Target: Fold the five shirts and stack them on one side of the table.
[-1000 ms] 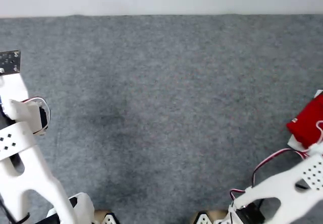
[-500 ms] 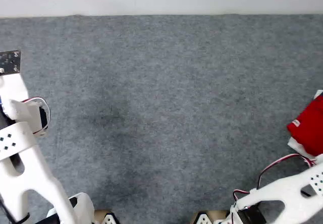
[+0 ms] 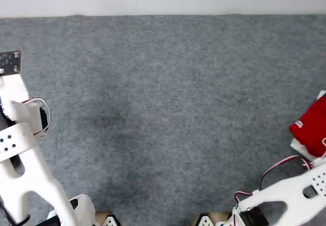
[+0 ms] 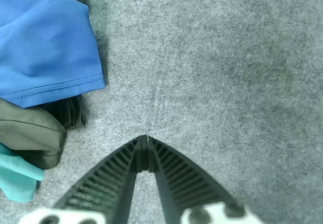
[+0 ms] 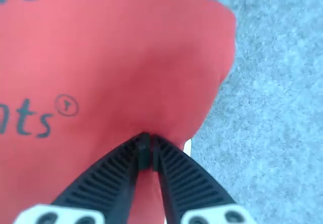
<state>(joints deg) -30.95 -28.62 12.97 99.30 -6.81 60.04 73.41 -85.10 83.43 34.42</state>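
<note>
Three shirts lie bunched together in the left wrist view: a blue shirt [image 4: 48, 42] on top, an olive shirt [image 4: 30, 133] under its hem, and a teal shirt [image 4: 17, 176] poking out beneath the olive one. A fourth, the red shirt [image 5: 101, 57], carries dark printed lettering and sits on a white layer [image 5: 187, 145] that peeks out at its corner. From the high view the red shirt [image 3: 310, 126] lies at the table's right edge, with the same white layer [image 3: 299, 145] showing under its near corner. The right gripper [image 5: 145, 142] hangs directly over the red fabric, its ribbed black fingers [image 5: 176, 168] pressed together at the tips; whether any cloth is pinched between them I cannot tell. The left gripper [image 4: 147, 144] is likewise clenched, its tips meeting over bare grey felt mat [image 4: 227, 57] just beside the bunched shirts and touching none of them. Seen from above, the right arm [image 3: 290, 200] crosses the near right corner with red and white wires [image 3: 280, 165] looping off it, while the left arm [image 3: 23, 160] stands along the left edge of the grey felt mat [image 3: 168, 109].
</note>
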